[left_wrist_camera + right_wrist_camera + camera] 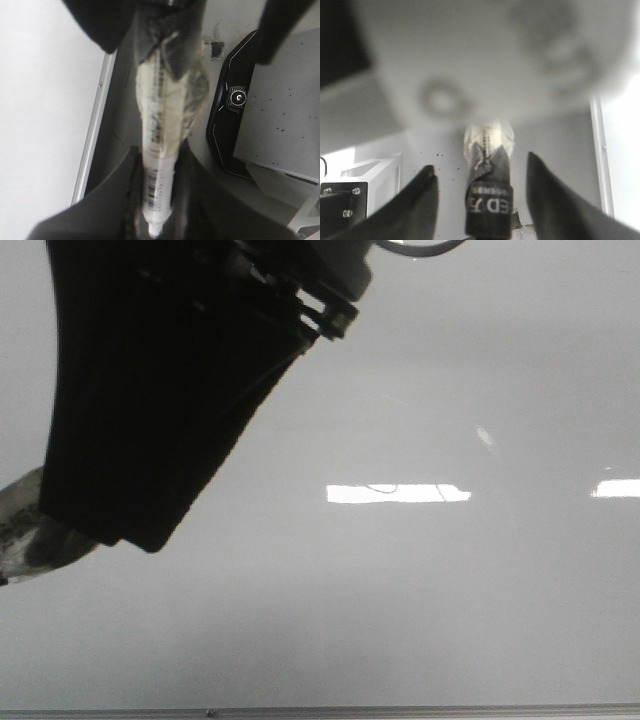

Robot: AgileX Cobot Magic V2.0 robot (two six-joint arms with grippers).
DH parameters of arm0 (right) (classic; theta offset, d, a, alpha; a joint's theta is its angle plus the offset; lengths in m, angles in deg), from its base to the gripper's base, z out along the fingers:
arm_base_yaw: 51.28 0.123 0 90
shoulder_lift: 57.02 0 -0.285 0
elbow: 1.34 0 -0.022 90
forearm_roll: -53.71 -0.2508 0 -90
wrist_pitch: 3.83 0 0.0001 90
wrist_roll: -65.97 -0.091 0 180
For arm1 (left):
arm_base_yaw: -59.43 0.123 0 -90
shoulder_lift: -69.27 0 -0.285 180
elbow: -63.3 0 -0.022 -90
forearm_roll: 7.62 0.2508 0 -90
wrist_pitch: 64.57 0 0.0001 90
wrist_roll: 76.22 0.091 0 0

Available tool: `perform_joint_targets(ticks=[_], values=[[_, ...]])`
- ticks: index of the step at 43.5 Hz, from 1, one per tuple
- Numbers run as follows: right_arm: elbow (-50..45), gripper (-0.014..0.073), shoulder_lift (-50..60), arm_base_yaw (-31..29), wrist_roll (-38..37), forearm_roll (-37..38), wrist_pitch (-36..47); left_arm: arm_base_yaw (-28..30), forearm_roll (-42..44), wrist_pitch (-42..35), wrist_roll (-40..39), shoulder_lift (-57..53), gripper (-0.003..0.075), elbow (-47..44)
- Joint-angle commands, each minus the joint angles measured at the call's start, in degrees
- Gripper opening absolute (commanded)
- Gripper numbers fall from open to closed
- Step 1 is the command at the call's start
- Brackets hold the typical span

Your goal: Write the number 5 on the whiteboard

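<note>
Left gripper (157,200): shut tight on a marker (160,150).
Right gripper (482,200): fingers spread wide either side of the marker's cap; contact unclear.
Whiteboard (420,590): fills front view; arm (160,390) at 10 o'clock.
5: not written; only reflections at centre.
Edge strip (400,710): 6 o'clock.

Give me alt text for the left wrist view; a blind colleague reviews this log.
The left hand grips a white marker wrapped in clear tape, tip toward the camera. The whiteboard with its metal edge strip lies to one side, a black device to the other.
</note>
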Motion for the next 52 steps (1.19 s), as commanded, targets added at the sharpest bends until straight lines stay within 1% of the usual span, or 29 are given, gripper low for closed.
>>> perform_joint_targets(ticks=[1,7,13,20,23,27,32,33,34,36,38,39,43,47,49,52], values=[[1.92,0.0272,2.13,0.03,0.42,-2.05,1.21,-0.44,-0.31,-1.81,-0.15,-0.95,-0.0020,1.86],[1.92,0.0127,2.13,0.03,0.42,-2.17,1.26,-0.44,-0.31,-1.81,-0.15,-0.95,-0.0020,1.86],[1.92,-0.0074,2.13,0.03,0.42,-2.17,1.15,-0.44,-0.31,-1.81,-0.15,-0.95,-0.0020,1.86],[1.92,-0.0068,2.33,-0.04,0.42,-2.11,1.21,-0.44,-0.41,-2.06,-0.39,-0.95,-0.0016,1.86],[1.92,-0.0068,2.80,-0.52,0.42,-1.72,0.67,-0.44,-0.51,-1.50,-0.39,-0.95,0.0019,1.86],[1.38,-0.0067,4.06,-2.19,0.37,-1.72,-0.38,-0.44,-0.51,-1.37,-1.93,-0.95,0.0144,1.86],[-1.32,-0.0063,6.80,-4.95,0.37,-1.72,-0.33,-0.44,-0.51,-1.86,-3.95,-1.05,0.0389,1.86],[-2.32,-0.0063,7.35,-5.77,0.37,-1.72,-0.39,-0.44,-0.51,-2.07,-4.54,-1.05,0.0451,1.86],[-2.84,-0.0063,7.96,-6.39,0.37,-1.72,-0.45,-0.44,-0.51,-2.34,-4.55,-1.05,0.0492,1.86],[-5.09,-0.0063,9.44,-7.85,0.33,-1.72,-0.60,-0.44,-0.51,-2.60,-4.55,-1.05,0.0568,1.86],[-6.70,-0.0063,10.88,-9.26,0.33,-1.72,-0.67,-0.44,-0.51,-2.87,-4.55,-1.05,0.0608,1.86],[-8.05,-0.0063,11.95,-10.01,0.33,-1.72,-0.67,-0.44,-0.51,-2.86,-4.55,-1.05,0.0618,1.86],[-12.49,-0.0063,15.95,-14.30,-0.22,-1.72,0.01,-0.44,-0.51,-2.94,-4.55,-1.05,0.0620,1.86],[-17.08,-0.0063,21.17,-19.13,-1.67,-1.72,2.95,-0.44,-0.51,-2.94,-4.55,-1.05,0.0617,1.86],[-19.11,-0.0063,23.98,-21.85,-2.29,-1.72,5.47,-0.44,-0.51,-2.94,-4.55,-1.05,0.0603,1.86],[-21.66,-0.0063,27.93,-25.53,-2.85,-1.78,10.67,-0.44,-0.51,-2.94,-4.55,-1.05,0.0553,1.86]])
